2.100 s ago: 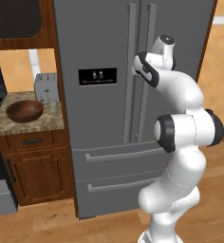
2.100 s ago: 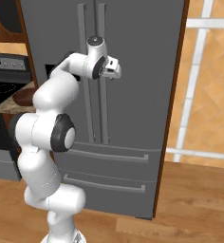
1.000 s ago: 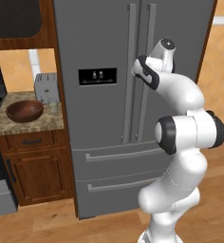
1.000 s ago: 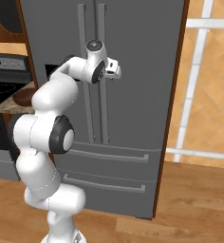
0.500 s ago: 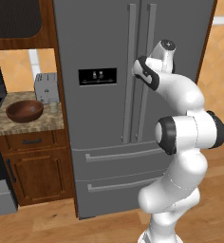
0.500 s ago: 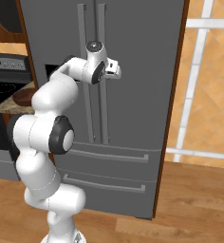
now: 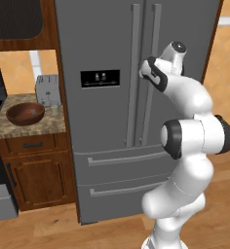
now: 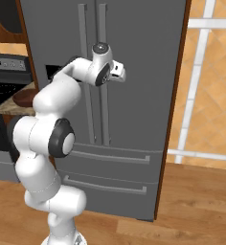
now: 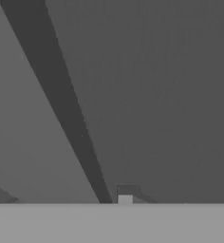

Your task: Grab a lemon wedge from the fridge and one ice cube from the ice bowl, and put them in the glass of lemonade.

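Over the last couple of seconds the gripper has crept in against the fridge and settled at the long handle of its right-hand door, roughly level with the black dispenser panel; in the last half second we see the hand and forearm shift to the right. We read this as the reach ending and the grasp on the handle beginning, the first step towards the lemon wedge, which we take to be behind the doors, both still closed.

In the hand view the handle runs as a dark diagonal bar down towards one fingertip, so the fingers sit right at it. Whether they have actually clamped on it or merely bracket it, we cannot tell.

The arm rises in front of the fridge's lower drawers, elbow bent out in front of the right door, forearm angled up and in, wrist turned so the hand faces the door.

The ice bowl waits on the counter to the fridge's left, with the glass of lemonade between bowl and fridge, just in front of the toaster
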### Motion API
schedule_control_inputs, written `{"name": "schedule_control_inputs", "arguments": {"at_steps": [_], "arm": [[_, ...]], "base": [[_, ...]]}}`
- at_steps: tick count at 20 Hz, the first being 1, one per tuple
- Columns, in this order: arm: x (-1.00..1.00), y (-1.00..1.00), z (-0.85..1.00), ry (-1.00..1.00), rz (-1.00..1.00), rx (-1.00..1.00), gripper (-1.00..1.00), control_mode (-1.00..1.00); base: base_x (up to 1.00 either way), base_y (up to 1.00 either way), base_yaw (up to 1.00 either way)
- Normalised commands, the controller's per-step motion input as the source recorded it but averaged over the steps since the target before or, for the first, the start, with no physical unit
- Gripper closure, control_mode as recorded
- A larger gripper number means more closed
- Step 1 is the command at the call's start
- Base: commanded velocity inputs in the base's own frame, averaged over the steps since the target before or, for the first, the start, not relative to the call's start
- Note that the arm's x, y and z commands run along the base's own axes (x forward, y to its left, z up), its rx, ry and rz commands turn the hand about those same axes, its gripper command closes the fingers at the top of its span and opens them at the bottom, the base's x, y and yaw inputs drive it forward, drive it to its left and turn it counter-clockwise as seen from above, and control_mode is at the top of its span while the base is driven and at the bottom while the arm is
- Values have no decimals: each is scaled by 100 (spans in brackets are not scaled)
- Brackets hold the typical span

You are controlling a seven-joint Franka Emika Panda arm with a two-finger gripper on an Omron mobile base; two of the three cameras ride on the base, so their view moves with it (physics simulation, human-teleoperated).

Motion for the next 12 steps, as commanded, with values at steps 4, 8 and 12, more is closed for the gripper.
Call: {"name": "schedule_control_inputs", "arguments": {"at_steps": [4, 8, 12], "arm": [[-62, -79, 0, -5, -2, 20, 100, -100], [-66, -72, 1, -4, -2, 22, 100, -100], [-69, -66, 6, -3, 0, 20, 100, -100]], "base": [[0, 0, 0], [0, 0, 0], [0, 0, 0]]}}
